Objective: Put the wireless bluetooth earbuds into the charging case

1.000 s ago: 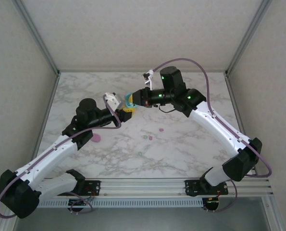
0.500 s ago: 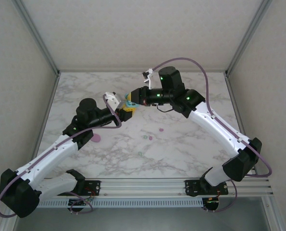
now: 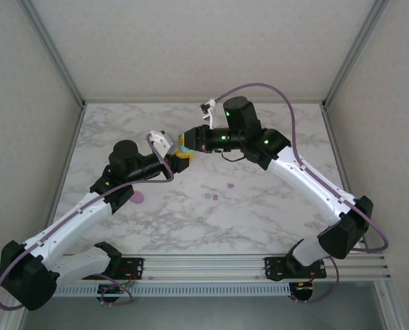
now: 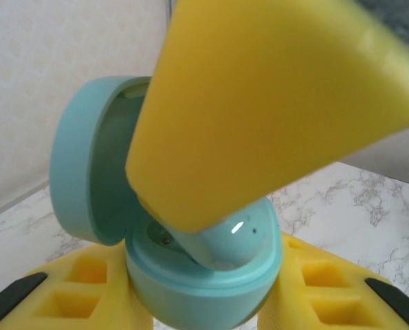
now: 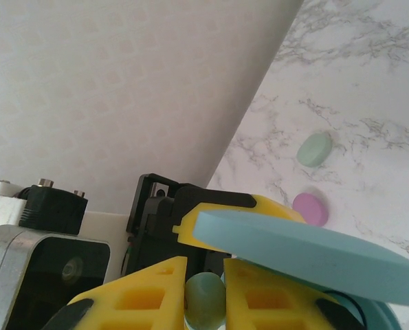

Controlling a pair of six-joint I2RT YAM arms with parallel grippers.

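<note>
Since half a second ago your right arm has eased its wrist slightly further left, so the right gripper (image 3: 188, 141) now sits right against the left gripper (image 3: 177, 157) above the far middle of the white marble table (image 3: 273, 206).

Your left gripper's yellow fingers are clamped on either side of the base of the small oval teal plastic charging case (image 4: 197, 282). It holds the case upright with the hinged lid (image 4: 80, 165) swung open.

Your right gripper's yellow fingers are closed to a narrow gap, pinching a tiny cyan-green plastic earbud (image 5: 204, 301) between their tips. In the left wrist view that bud's rounded end is down inside the case's well, with a yellow right finger (image 4: 273, 103) over it. You cannot tell whether it is fully seated.

More tiny buds lie loose on the marble near the middle: a pink bud (image 3: 230, 184), a green bud (image 3: 207, 195) just beside a second pink bud (image 3: 216, 197), and a nearer green bud (image 3: 200, 220). A flat pink oval case (image 3: 138, 197) lies beside the left forearm.
</note>
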